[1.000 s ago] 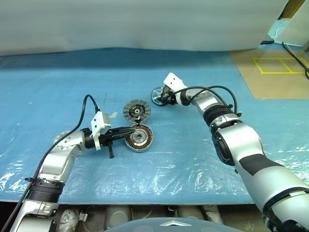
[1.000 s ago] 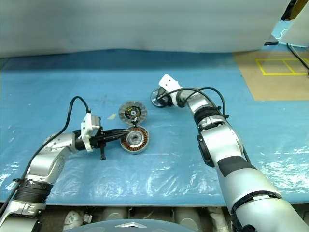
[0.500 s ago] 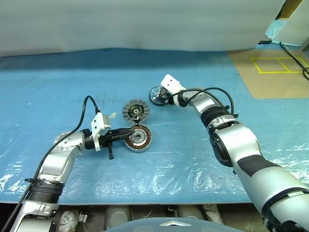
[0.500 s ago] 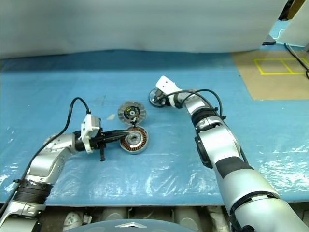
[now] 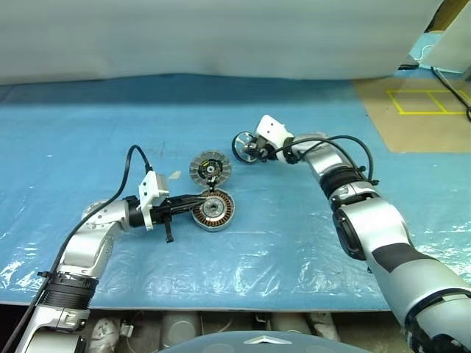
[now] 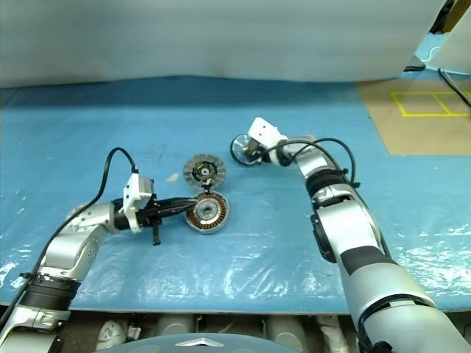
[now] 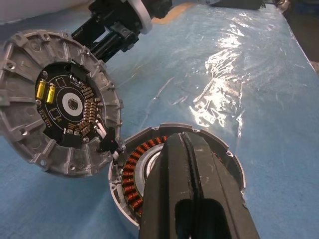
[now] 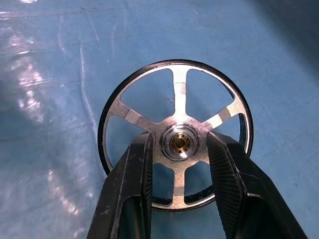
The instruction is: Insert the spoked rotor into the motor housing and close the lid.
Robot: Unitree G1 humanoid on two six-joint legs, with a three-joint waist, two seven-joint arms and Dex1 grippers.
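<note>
- While sitting on the blue plastic sheet [image 5: 294, 243], motor housing [image 5: 214, 209] faces up, copper windings ringed round the hub.
- Left gripper [image 5: 200, 198] reaching in level from the left side, fingers [image 7: 194, 199] pressed tight together, tips resting over the housing's near rim and windings. Nothing pinched between them.
- Lid [image 5: 210, 168] lying just behind the housing, edges touching or near enough, inner face up with a little circuit board and yellow parts visible.
- Spoked rotor [image 5: 246, 145] farther back and to the right of the lid, well apart from the housing, black rim and silvery spokes clear.
- Right gripper [image 8: 178, 149] clamped on the rotor's hub, one finger [image 8: 134, 179] each side, poking through the gaps between spokes.
- Looks tilted up on edge rather than flat from the head view, can't tell for sure if the rim touches the sheet.
- Tan floor patch with yellow tape lines [image 5: 423, 99] off past the sheet's far right corner.
</note>
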